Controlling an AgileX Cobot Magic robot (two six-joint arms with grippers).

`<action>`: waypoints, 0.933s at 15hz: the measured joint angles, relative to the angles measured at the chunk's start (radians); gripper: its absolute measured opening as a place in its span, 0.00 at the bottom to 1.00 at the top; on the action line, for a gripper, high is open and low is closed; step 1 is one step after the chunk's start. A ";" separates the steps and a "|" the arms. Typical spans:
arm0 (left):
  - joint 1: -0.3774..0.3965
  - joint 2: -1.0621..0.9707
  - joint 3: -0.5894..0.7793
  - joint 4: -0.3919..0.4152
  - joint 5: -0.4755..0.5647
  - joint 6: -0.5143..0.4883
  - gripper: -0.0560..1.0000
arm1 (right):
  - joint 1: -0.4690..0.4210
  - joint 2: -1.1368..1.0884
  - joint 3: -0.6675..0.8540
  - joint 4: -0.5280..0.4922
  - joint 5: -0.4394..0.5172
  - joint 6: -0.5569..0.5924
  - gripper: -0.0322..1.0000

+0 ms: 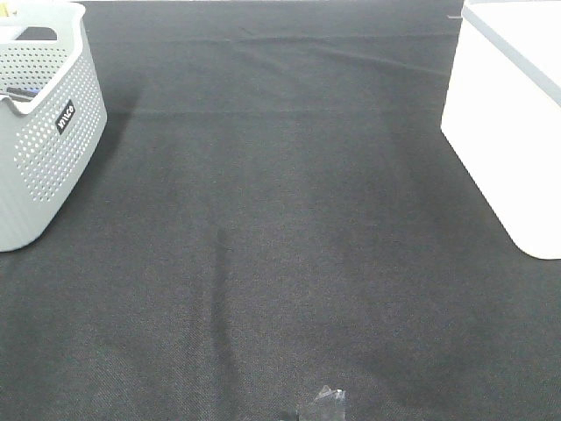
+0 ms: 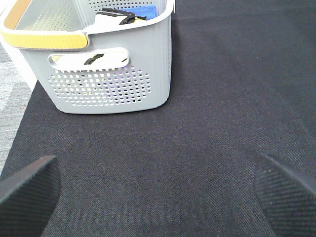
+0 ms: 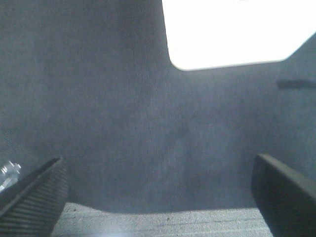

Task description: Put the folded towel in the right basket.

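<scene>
A blue folded towel (image 2: 139, 10) lies inside the grey perforated basket (image 2: 113, 84), next to a black and yellow item. That basket stands at the left of the exterior view (image 1: 44, 149). The right basket is a white plain-walled bin (image 1: 508, 132), which also shows in the right wrist view (image 3: 232, 32). My left gripper (image 2: 158, 190) is open and empty, high over the black cloth, some way short of the grey basket. My right gripper (image 3: 158, 195) is open and empty, short of the white bin. Neither gripper shows in the exterior view.
A black cloth (image 1: 280, 228) covers the table between the two baskets. A small shiny scrap (image 1: 326, 404) lies at the front edge and shows beside my right gripper's finger (image 3: 7, 174). Bare grey table shows past the cloth's edge (image 2: 12, 98).
</scene>
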 joint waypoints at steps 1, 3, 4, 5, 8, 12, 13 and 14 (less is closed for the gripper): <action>0.000 0.000 0.000 0.000 0.000 0.000 0.99 | 0.000 0.000 0.000 0.000 0.000 0.000 0.97; 0.000 0.000 0.000 0.000 0.000 0.000 0.99 | 0.000 -0.123 0.104 0.000 -0.012 0.000 0.97; 0.000 0.000 0.000 0.000 0.000 0.000 0.99 | 0.000 -0.192 0.154 0.000 -0.017 0.000 0.97; 0.000 0.000 0.000 0.000 0.000 0.000 0.99 | 0.000 -0.263 0.192 0.000 -0.025 0.000 0.97; 0.000 0.000 0.000 0.000 0.000 0.000 0.99 | 0.000 -0.438 0.239 0.000 -0.030 0.000 0.97; 0.000 0.000 0.000 0.000 0.000 0.000 0.99 | 0.000 -0.438 0.255 0.008 -0.058 0.000 0.95; 0.000 0.000 0.000 0.000 0.000 0.000 0.99 | 0.000 -0.438 0.255 0.008 -0.058 0.000 0.95; 0.000 0.000 0.000 -0.001 0.000 0.000 0.99 | 0.000 -0.438 0.255 0.008 -0.058 0.000 0.95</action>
